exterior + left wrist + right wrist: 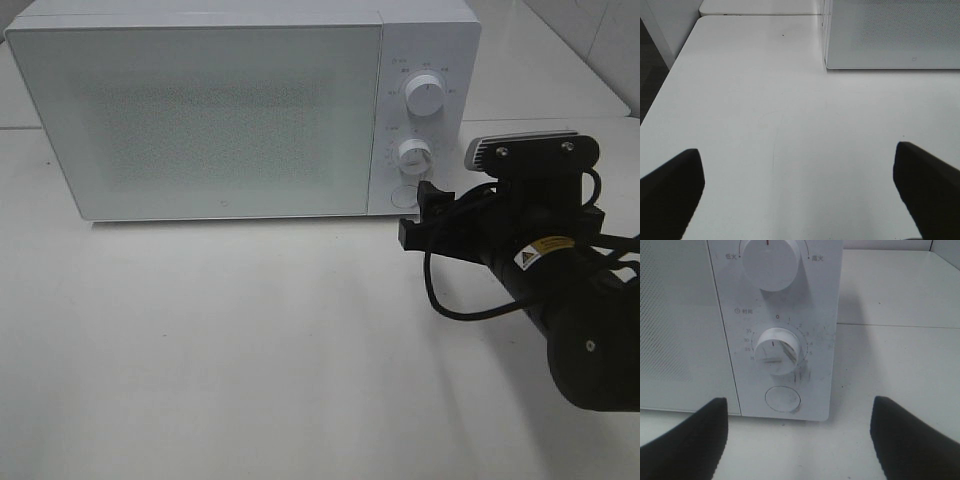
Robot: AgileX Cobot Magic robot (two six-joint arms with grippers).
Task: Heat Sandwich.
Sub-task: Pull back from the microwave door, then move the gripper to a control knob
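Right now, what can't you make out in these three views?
- Sandwich: seen in no view. The microwave door is shut and its dotted panel hides the inside.
- Left arm: outside the exterior high frame. Only the left fingers show, cut by the left wrist picture's edge.
- Upper dial: cut off by the right wrist picture's edge.
- Round button: partly behind the right fingers in exterior high.
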